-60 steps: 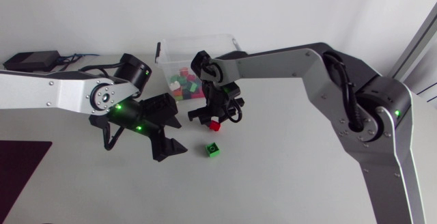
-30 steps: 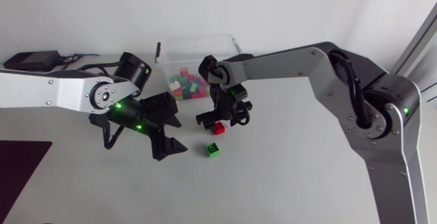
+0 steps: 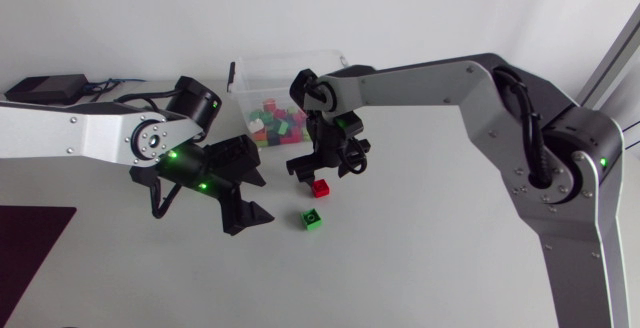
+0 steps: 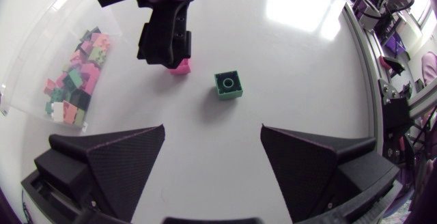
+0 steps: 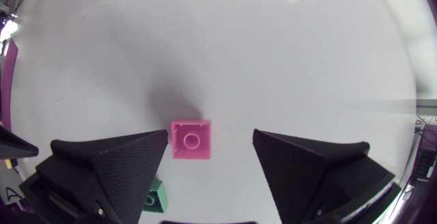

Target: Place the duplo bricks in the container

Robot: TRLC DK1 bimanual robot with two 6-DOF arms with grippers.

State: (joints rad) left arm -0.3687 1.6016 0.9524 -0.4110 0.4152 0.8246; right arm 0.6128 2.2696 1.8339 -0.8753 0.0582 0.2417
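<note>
Head camera overlooks the table (image 3: 430,268); both close wrist cameras share the red brick (image 5: 190,139).

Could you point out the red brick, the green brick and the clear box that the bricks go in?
red brick (image 3: 320,187): head view, on its visible top, just below the right arm's gripper.
green brick (image 3: 313,218): head view, on its studded top face.
clear box (image 3: 285,73): head view, on its bare far wall.

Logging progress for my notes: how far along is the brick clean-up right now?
Done: many small coloured bricks lie in the clear plastic container. In hand: nothing is gripped yet; the right gripper is open, with the red square brick on the table between its fingers. Left: that brick and the green square brick, both on the table; the left gripper is open and empty.
</note>
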